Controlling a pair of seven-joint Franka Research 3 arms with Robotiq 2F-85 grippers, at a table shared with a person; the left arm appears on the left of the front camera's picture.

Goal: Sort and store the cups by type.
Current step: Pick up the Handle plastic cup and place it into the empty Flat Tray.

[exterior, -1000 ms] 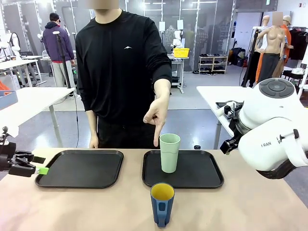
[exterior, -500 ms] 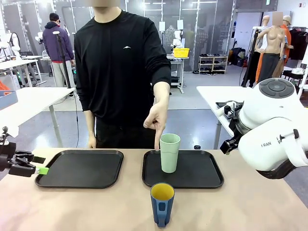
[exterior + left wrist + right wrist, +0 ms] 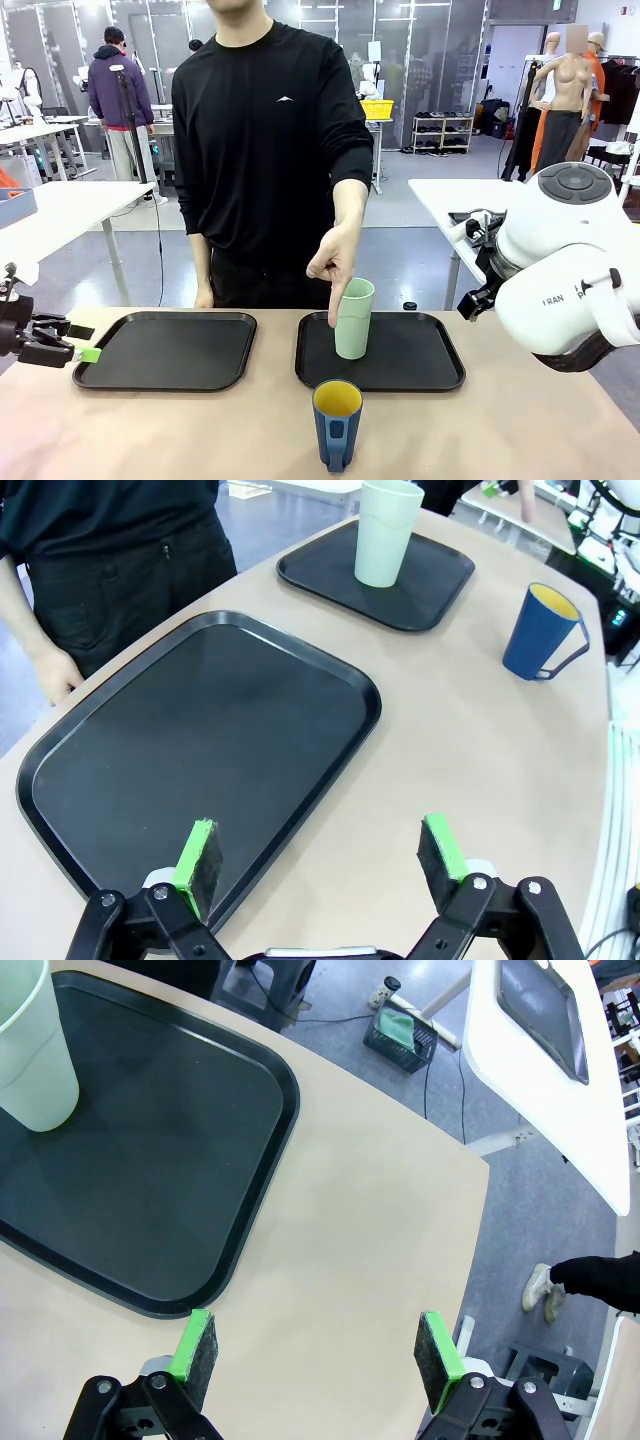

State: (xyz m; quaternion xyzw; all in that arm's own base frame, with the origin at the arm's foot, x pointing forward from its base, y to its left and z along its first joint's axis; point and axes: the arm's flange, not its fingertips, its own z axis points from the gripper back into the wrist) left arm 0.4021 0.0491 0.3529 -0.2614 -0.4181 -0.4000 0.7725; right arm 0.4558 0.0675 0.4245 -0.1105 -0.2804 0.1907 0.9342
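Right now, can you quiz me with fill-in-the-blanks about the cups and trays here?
The mint-green tumbler stands on the tray at the robot's ___. The blue mug is ___ inside. The mug stands on the bare ___, not on a tray. The left arm's fingers stand ___.
Missing: right; yellow; table; open.

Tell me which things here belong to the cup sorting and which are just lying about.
Belong to the job: mint-green tumbler, standing on the right tray; blue mug, on the bare table; left tray, likely the other storage spot.
Just lying about: small black round thing at the table's far edge; yellow basket in the background.
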